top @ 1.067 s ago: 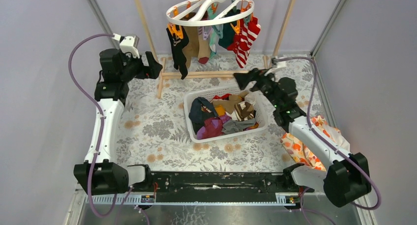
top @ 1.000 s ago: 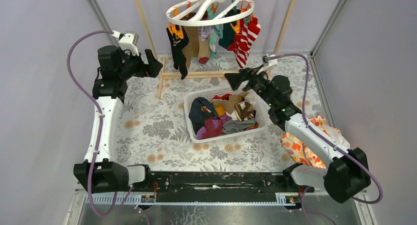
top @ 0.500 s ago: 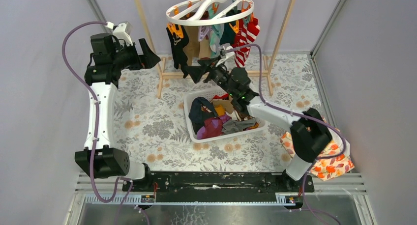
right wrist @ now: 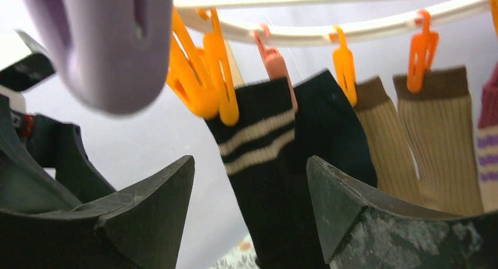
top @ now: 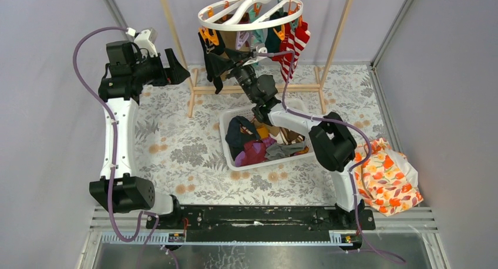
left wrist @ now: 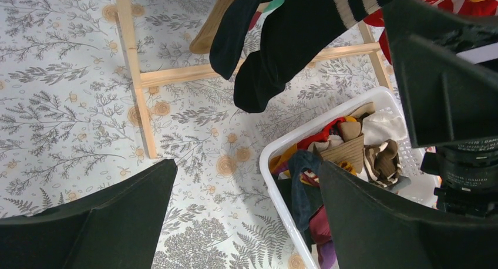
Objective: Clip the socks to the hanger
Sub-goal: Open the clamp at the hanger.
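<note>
Right end effector [right wrist: 249,163], wide and empty, is now swung from basket [top: 225,144] to hanger [right wrist: 376,26]; clipped black sock [right wrist: 264,187] presumably addressed.

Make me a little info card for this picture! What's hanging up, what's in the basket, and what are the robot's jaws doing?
Hanger: round white ring, high between the posts of the wooden rack
Hanging socks: black striped sock, tan socks, red-and-white sock, and more
Basket: white, on the table, holding a pile of loose socks
Left jaws: open, holding nothing
Right jaws: open, holding nothing, raised close to the black striped sock
</note>
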You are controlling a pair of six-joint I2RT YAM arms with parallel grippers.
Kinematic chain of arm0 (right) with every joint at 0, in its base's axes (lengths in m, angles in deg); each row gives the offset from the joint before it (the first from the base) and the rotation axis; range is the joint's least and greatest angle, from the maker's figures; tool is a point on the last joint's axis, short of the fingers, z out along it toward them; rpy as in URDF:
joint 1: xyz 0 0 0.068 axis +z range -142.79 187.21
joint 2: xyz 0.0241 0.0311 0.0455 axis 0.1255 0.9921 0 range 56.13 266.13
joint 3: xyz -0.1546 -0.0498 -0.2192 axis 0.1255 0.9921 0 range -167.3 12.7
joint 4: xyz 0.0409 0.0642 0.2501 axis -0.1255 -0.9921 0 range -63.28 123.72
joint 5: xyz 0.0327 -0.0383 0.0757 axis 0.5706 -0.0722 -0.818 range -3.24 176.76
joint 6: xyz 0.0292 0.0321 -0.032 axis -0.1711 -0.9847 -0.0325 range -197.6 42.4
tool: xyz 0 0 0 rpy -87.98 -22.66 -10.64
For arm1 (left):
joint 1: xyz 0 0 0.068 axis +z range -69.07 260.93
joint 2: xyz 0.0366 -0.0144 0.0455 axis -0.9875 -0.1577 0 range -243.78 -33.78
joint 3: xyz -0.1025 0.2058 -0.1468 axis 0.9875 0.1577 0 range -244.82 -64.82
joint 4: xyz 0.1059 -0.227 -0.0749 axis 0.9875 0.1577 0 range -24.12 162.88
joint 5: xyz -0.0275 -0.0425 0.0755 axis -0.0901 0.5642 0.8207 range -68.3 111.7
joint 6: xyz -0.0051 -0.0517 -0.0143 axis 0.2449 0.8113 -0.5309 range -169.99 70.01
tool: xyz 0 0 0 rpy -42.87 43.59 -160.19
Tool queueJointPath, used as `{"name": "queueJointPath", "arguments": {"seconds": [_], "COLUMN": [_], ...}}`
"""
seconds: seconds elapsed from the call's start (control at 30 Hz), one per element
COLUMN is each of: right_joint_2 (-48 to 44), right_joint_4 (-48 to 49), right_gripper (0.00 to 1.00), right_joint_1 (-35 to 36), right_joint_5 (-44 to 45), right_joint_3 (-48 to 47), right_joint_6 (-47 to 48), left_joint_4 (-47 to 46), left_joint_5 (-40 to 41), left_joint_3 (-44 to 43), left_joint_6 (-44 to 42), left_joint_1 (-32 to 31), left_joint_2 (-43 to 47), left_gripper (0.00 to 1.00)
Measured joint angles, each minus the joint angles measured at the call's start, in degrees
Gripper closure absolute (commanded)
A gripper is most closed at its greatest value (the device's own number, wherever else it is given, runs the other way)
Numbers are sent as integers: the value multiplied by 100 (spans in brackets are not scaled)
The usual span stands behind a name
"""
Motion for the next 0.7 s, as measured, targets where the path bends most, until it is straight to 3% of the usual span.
{"name": "queueJointPath", "arguments": {"seconds": [0.33,0.7], "right_joint_2": [857,955], "right_joint_4": [658,1021], "right_gripper": [31,46], "right_joint_1": [4,4], "right_joint_5": [-315,-570], "right_joint_3": [-1246,-1335], "right_joint_6": [-107,-251], "left_joint_4": [175,188], "left_joint_5": [120,225], "left_joint_3": [0,7], "left_joint_6": [-184,-378], "left_joint_1": [15,15], "left_joint_2": [2,175], "left_gripper": [2,1]}}
